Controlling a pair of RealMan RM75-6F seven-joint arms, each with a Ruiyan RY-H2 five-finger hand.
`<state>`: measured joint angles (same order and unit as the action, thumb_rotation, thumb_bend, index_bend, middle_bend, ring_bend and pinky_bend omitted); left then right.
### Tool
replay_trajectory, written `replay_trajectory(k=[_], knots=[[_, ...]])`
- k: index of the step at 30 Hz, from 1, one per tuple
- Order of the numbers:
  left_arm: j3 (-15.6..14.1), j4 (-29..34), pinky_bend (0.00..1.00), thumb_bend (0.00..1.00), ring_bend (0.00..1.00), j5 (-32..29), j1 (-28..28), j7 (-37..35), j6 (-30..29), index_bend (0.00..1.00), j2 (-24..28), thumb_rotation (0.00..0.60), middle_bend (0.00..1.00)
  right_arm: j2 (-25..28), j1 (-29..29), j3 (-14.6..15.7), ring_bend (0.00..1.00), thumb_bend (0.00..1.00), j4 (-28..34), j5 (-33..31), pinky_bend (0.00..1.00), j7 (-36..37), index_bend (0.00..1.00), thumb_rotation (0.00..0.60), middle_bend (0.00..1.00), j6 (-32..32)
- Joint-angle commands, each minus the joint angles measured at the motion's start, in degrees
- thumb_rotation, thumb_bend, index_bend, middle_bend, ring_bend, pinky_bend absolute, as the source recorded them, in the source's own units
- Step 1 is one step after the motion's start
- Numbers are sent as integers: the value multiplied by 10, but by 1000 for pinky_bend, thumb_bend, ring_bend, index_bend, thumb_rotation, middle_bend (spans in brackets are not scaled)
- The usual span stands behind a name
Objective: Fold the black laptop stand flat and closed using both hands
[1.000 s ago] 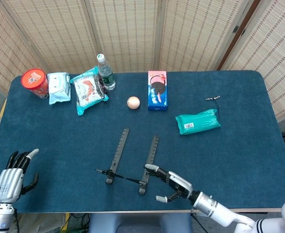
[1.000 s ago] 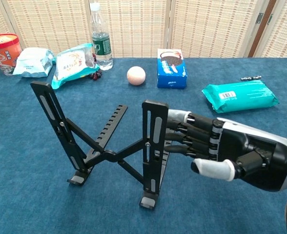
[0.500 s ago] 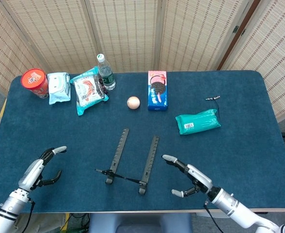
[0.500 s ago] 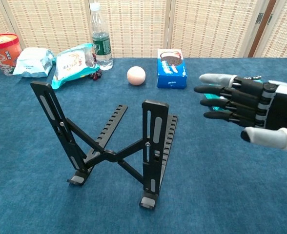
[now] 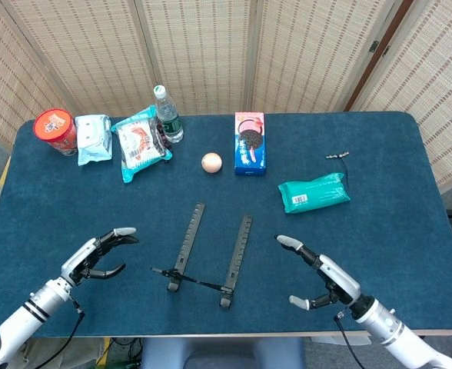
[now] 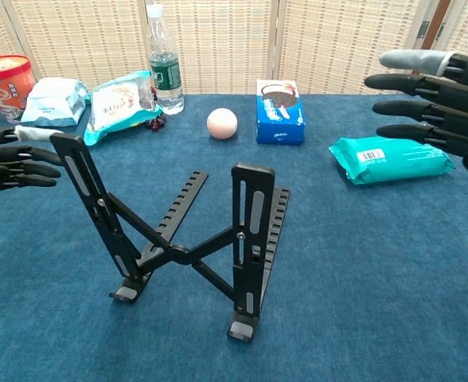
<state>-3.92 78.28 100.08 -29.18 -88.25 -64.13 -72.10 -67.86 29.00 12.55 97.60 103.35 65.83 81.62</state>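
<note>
Head view shows both hands hovering over the near part of the blue desk (image 5: 380, 231), one on each side of the black laptop stand (image 5: 211, 257), and neither touches it. The right hand (image 5: 322, 275) has its fingers spread wide with the thumb held apart below them; it holds nothing. The left hand (image 5: 97, 254) is also empty, its fingers loosely extended toward the stand with a clear gap to the thumb.

In the chest view the stand (image 6: 188, 239) is upright and unfolded in the middle of the desk, its two slotted uprights joined by crossed struts, its feet on the cloth. The left hand's fingers (image 6: 11, 155) reach in from the left edge, just beside the top of the left upright. The right hand (image 6: 437, 95) sits high at the right edge, in front of the teal packet (image 6: 391, 157), well apart from the stand.

Compared with a second ago, the right hand has pulled back from the right upright, where its fingers were then against the bar, and has opened out. The left hand has moved in from the near left corner toward the stand. The stand itself has not shifted or folded.
</note>
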Motion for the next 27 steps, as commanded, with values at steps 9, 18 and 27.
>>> replay_trajectory(k=[9,18,27], knots=[[-30,-61,203,261,217,24,-72,-139,3,213,-60,600,282,2,-15,0,0,171,-4,5,53,10,0,600,49,7],[-58,-63,210,261,220,31,-95,-177,0,212,-73,600,288,1,-25,-1,0,171,-11,6,53,19,0,600,49,9],[-77,-66,239,261,226,29,-118,-218,3,211,-77,600,293,-1,-34,-5,0,171,-18,1,53,23,0,600,45,9]])
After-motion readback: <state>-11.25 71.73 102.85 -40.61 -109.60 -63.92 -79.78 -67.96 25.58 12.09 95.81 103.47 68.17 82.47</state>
